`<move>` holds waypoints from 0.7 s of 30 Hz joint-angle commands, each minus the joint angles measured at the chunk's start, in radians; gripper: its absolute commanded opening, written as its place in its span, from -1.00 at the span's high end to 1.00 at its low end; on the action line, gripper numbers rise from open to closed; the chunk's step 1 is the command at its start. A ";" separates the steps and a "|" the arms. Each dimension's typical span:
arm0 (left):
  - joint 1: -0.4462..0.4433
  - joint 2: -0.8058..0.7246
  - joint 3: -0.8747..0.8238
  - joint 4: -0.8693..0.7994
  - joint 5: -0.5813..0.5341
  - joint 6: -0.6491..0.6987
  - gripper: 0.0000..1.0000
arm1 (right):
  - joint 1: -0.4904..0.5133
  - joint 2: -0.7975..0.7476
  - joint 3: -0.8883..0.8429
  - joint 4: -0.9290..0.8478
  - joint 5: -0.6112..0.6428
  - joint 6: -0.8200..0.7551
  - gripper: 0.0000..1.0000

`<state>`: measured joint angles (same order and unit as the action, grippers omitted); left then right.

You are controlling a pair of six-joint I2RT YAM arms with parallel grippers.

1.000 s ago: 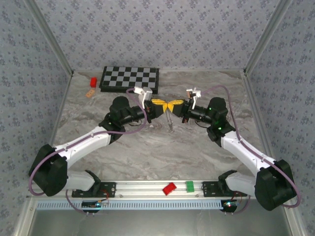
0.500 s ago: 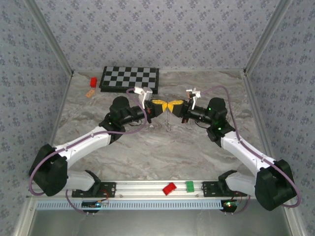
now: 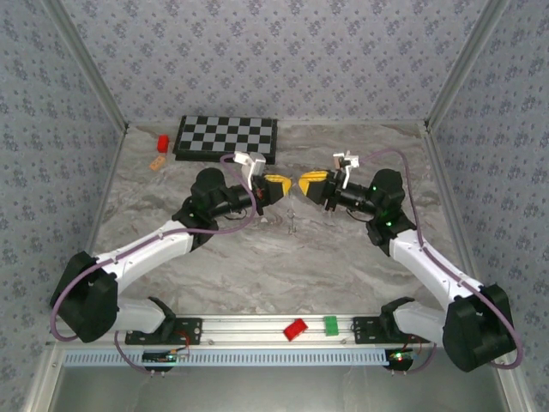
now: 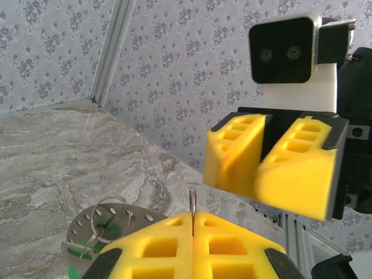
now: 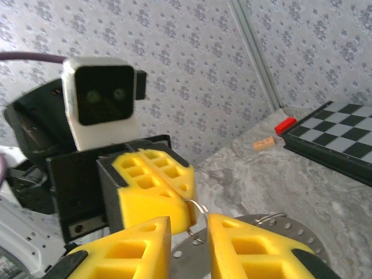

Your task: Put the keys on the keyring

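Left claw (image 4: 192,220) pinched tight on thin wire loop (image 4: 192,203), bottom centre of frame. Keyring (image 4: 142,210) at lower left below it, green key (image 4: 72,271) at its edge. Right claw (image 4: 264,167) opposite, upper right, narrowly parted, empty.

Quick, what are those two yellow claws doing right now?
Left gripper: closed, pinching a thin wire loop.
Right gripper: open, holding nothing.
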<state>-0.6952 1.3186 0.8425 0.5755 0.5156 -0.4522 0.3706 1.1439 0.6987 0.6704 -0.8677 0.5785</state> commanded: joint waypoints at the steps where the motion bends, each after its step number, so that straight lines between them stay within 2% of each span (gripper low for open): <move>1: 0.004 -0.005 0.015 0.052 0.038 0.018 1.00 | -0.003 0.042 0.014 0.131 -0.096 0.126 0.53; 9: 0.015 -0.002 0.015 0.062 0.064 0.028 1.00 | -0.006 0.107 0.039 0.186 -0.105 0.185 0.48; 14: 0.028 0.008 0.016 0.068 0.078 0.022 1.00 | -0.007 0.122 0.053 0.212 -0.126 0.211 0.52; 21: 0.036 0.013 0.021 0.066 0.086 0.025 1.00 | -0.038 0.109 0.039 0.187 -0.078 0.194 0.43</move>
<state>-0.6674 1.3334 0.8425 0.5827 0.5758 -0.4446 0.3435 1.2633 0.7181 0.8364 -0.9573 0.7708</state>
